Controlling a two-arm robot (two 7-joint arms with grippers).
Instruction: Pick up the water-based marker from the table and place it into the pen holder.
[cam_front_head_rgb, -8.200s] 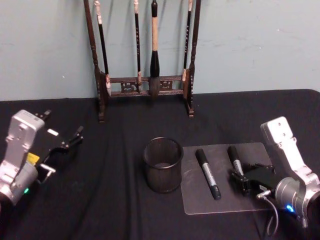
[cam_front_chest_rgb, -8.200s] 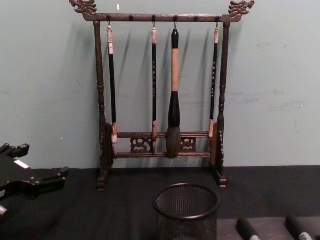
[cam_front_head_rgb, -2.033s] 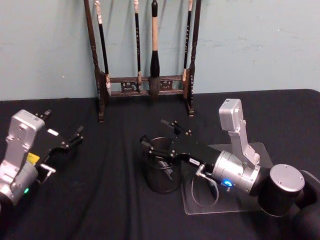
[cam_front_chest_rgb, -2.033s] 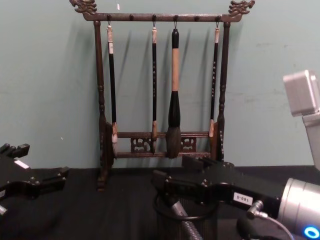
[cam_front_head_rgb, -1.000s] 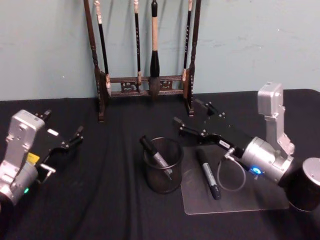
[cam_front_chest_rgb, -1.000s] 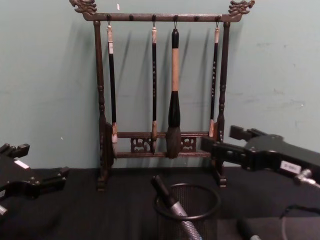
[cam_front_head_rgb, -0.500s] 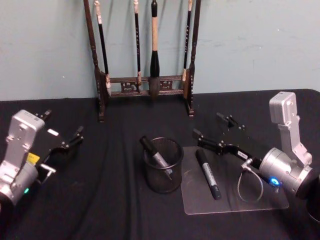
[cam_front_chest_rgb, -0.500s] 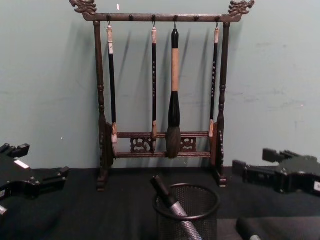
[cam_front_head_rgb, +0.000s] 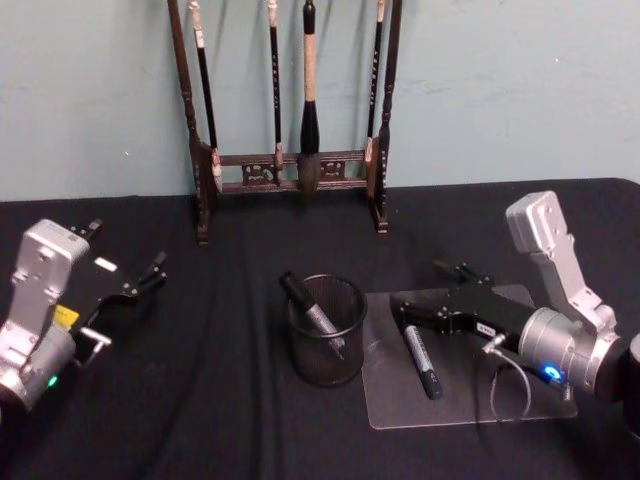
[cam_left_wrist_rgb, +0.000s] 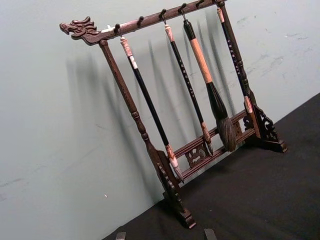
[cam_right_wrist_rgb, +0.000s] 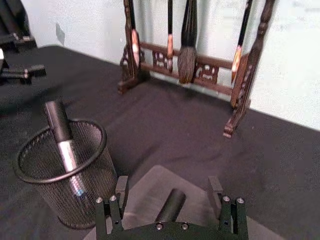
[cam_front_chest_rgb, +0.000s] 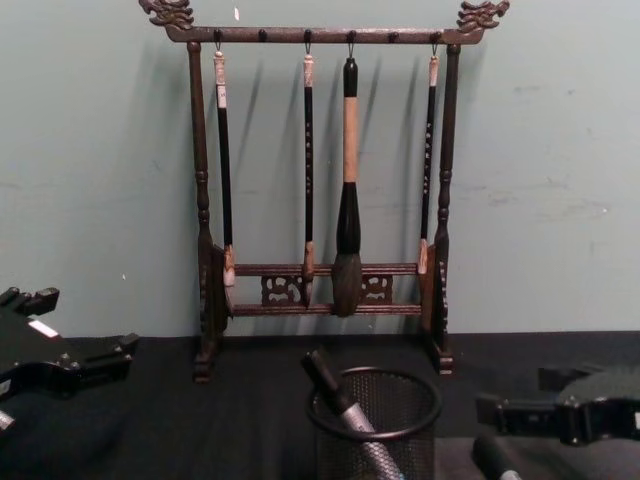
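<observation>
Right tool (cam_front_head_rgb: 418, 284) hangs low over the left part of the mat (cam_front_head_rgb: 395, 400), jaws spread wide, nothing in them. Under it lies the second marker (cam_front_head_rgb: 420, 360), flat on the mat, running far-to-near. From the right wrist its far cap end sits square between the two fingers (cam_right_wrist_rgb: 121, 186), and I can't tell whether either one touches it.

Just left of the mat's left edge stands the pen holder (cam_front_head_rgb: 325, 365), upright on the bench (cam_front_head_rgb: 220, 400), and the first marker (cam_front_head_rgb: 308, 308) is already in it. That one leans to the far left against the rim, cap poking up above it. The holder is near the right tool's left finger but apart from it.

For room to move, there's a wide run of bare black cloth between the holder and the left tool (cam_front_head_rgb: 124, 246), which sits parked at the bench's left side, jaws apart and holding nothing. More open cloth runs from the holder and mat back to the brush rack (cam_front_head_rgb: 290, 157), which stands at the bench's far edge against the wall (cam_front_head_rgb: 520, 90). The mat's right near corner sits close under the right arm.

The count: two markers, one in the holder and one on the mat. One holder, one mat, one rack with four brushes (cam_front_chest_rgb: 348, 230) hanging, and two tools.
</observation>
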